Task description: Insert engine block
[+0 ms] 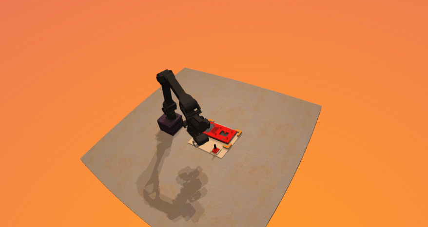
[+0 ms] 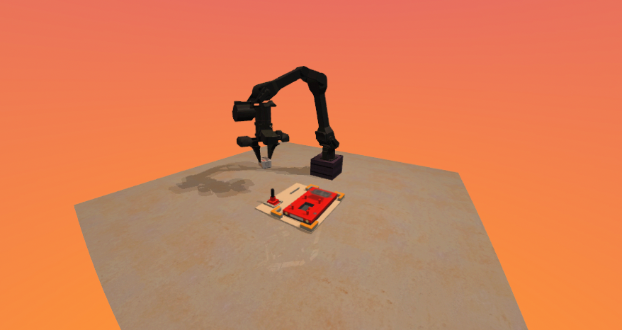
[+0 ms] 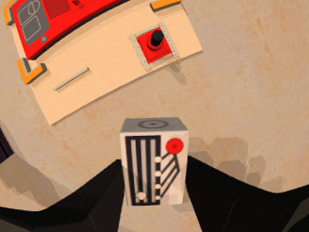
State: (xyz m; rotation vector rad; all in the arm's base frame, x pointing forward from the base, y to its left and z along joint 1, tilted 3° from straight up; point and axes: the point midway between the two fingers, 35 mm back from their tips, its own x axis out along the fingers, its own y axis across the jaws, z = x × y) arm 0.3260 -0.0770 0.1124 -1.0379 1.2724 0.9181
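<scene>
My gripper (image 2: 266,160) (image 3: 154,164) is shut on the engine block (image 2: 266,163) (image 3: 146,170), a whitish block with dark stripes and a red dot on top, and holds it above the table. In the top view the block (image 1: 195,143) is mostly hidden by the hand. The red car body (image 1: 230,137) (image 2: 317,207) (image 3: 94,14) lies flat on the cream board. Its square opening (image 1: 223,133) (image 2: 306,207) shows in the top and exterior views; it is out of the wrist view. The slot and the rib are too small to tell.
The cream board (image 1: 206,147) (image 2: 285,195) (image 3: 108,80) has orange corner brackets (image 1: 227,146) (image 2: 309,226) (image 3: 32,74) around the car body. A red piece with an upright black knob (image 1: 215,149) (image 2: 272,197) (image 3: 154,44) stands on the board, near a thin grey bar (image 2: 294,190) (image 3: 72,79).
</scene>
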